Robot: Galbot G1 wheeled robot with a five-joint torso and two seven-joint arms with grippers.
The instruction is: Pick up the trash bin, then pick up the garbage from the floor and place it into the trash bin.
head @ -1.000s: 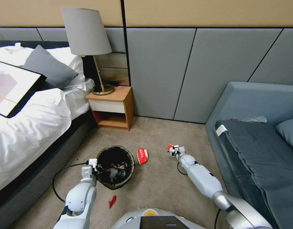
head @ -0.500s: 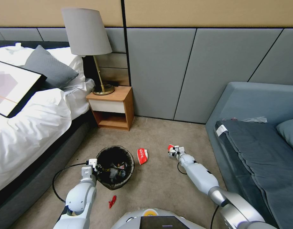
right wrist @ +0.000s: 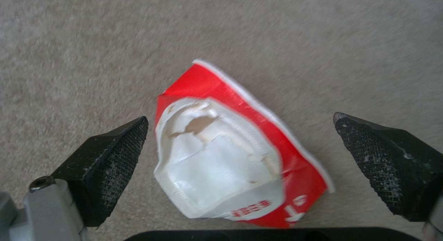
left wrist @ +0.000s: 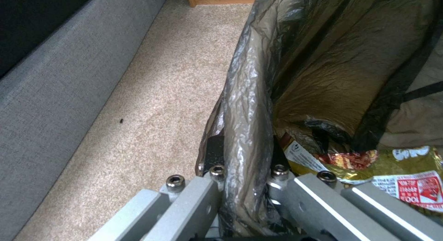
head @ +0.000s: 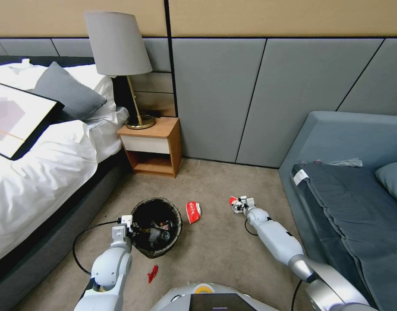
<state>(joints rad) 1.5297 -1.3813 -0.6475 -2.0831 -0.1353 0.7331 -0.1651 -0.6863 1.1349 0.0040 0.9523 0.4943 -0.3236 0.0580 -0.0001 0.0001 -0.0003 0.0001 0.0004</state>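
Packet (right wrist: 231,158) between spread right tool (right wrist: 240,154) fingers (carpet).

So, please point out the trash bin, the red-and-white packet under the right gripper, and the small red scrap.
trash bin (head: 140,248), head view, outer wall below the rim.
red-and-white packet (right wrist: 221,164), right wrist view, white middle panel.
red scrap (head: 152,273), head view, its centre.
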